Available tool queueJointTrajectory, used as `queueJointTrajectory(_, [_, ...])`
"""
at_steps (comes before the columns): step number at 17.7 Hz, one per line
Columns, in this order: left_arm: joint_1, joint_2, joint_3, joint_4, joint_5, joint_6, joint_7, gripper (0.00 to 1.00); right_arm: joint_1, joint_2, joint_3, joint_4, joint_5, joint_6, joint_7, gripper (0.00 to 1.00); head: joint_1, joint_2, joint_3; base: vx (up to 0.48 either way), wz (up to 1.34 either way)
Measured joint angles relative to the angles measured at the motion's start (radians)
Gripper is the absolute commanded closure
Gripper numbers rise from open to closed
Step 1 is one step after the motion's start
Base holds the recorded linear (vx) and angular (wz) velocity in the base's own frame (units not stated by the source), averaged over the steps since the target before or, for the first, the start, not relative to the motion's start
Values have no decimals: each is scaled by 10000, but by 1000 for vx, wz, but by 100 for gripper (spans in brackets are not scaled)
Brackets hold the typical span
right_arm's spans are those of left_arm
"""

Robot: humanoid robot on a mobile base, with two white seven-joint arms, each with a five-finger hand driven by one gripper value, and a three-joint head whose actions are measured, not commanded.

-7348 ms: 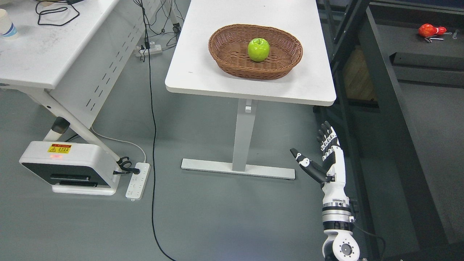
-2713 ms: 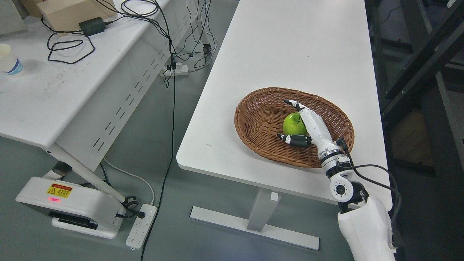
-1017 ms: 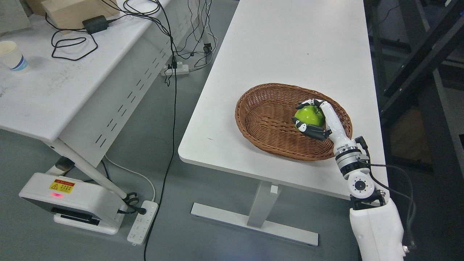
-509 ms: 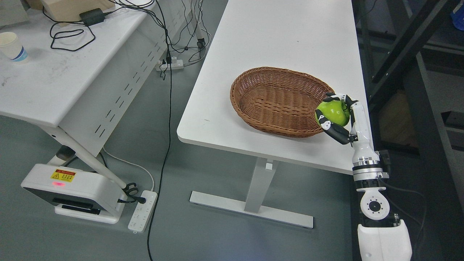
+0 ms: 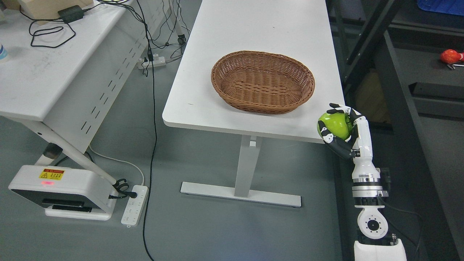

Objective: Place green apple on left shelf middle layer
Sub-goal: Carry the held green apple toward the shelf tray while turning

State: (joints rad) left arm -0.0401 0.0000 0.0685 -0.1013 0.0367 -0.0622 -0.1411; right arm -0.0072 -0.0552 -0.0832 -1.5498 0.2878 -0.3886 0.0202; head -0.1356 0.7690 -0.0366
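Holding the apple (image 5: 335, 125) in my right hand (image 5: 344, 132), I have it clear of the basket (image 5: 262, 81) now; half a second ago it was only just past the rim, and 1 second ago it was down inside the weave. The fingers (image 5: 339, 107) curl over the top and far side, the thumb presses from below, and the fruit sits firmly between them, so I judge the grip sound. The apple now hangs off the near right corner of the white table (image 5: 253, 29), over the floor, with the basket left empty behind it.

The whole view has also slid since the last frame, so my base or head is turning, not the furniture. That turn brings the dark shelf (image 5: 398, 83) on the right further into view, with a red item (image 5: 449, 56) lying on one of its levels.

My left arm is out of view.

With the pick done, what remains is the carry and the placing. I cannot yet tell from here which rack counts as the left shelf, nor where its middle level sits, so I need that sorted before I reach. A drop here would mean a fall to the floor.
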Motion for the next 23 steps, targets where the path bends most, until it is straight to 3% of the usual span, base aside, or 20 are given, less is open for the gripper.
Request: queueJointTrajectory(23, [3, 0, 2, 1, 0, 56, 0, 0, 928, 499, 345, -290, -23, -13, 117, 100, 0, 0, 0, -240, -97])
